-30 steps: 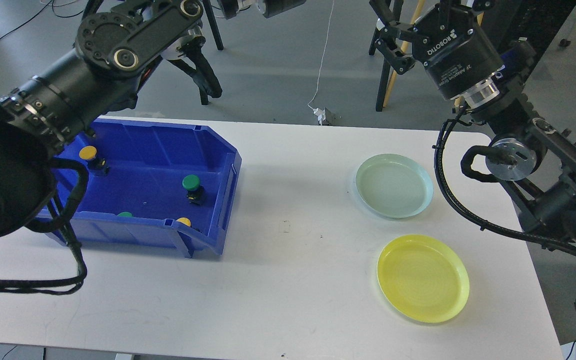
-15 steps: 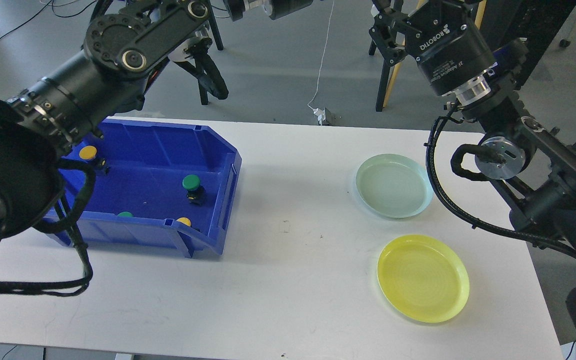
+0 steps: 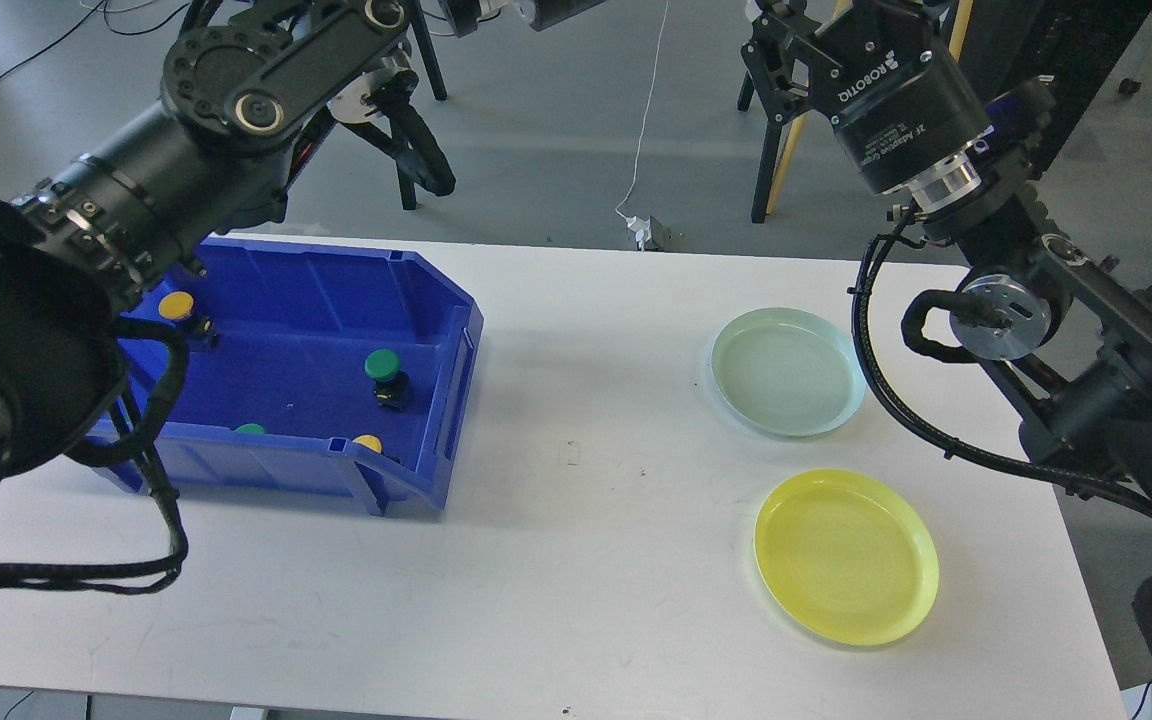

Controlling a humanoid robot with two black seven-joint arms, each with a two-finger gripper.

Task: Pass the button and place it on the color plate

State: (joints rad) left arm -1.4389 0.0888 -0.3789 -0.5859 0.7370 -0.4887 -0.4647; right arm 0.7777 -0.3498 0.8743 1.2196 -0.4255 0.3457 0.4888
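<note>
Green button (image 3: 383, 366) in the blue bin (image 3: 436, 300) at the table (image 3: 576, 560) left edge, well below the left hand (image 3: 511, 10), its opening impossible to tell.

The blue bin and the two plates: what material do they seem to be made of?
The blue bin looks like moulded rigid plastic: uniform colour, ribbed walls, soft sheen. The yellow plate and the pale green plate also look like plastic, slightly translucent and glossy, with faint concentric rings; melamine cannot be ruled out.
</note>
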